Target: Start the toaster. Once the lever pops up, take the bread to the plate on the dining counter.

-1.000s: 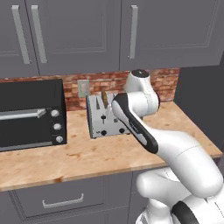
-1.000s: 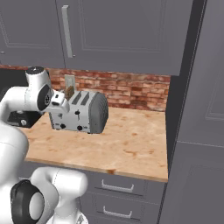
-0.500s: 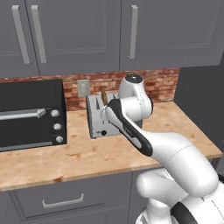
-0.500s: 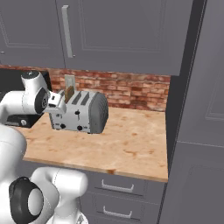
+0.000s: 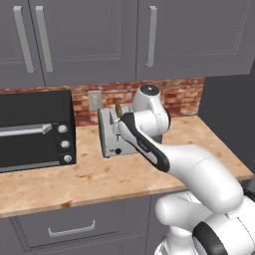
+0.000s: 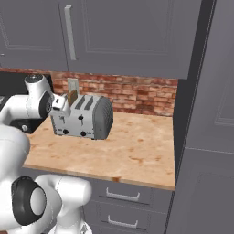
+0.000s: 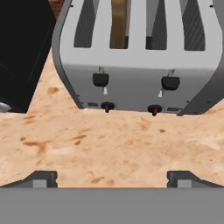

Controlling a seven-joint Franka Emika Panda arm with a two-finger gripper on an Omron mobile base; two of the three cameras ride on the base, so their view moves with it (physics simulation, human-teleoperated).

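**Claw open and empty in front of the toaster; lever not yet pressed**

The claw is spread wide and grasps nothing; its two dark fingertips stand far apart at the bottom of the hand view, over bare wood counter. Just ahead of it stands the toaster, front face toward the claw, apart from it and not touched. Both black slide levers show on that face, the left lever and the right lever, each sitting high in its track, so the toaster looks not yet started. Beyond and above the levers, the bread stands upright in the second slot from the left, in line with the left lever. Off to the claw's left is the black toaster oven.

As a judgement, nothing of the task is done so far. Left to do: push down the lever under the bread's slot, wait for it to pop, lift the slice out and carry it to the plate on the dining counter.
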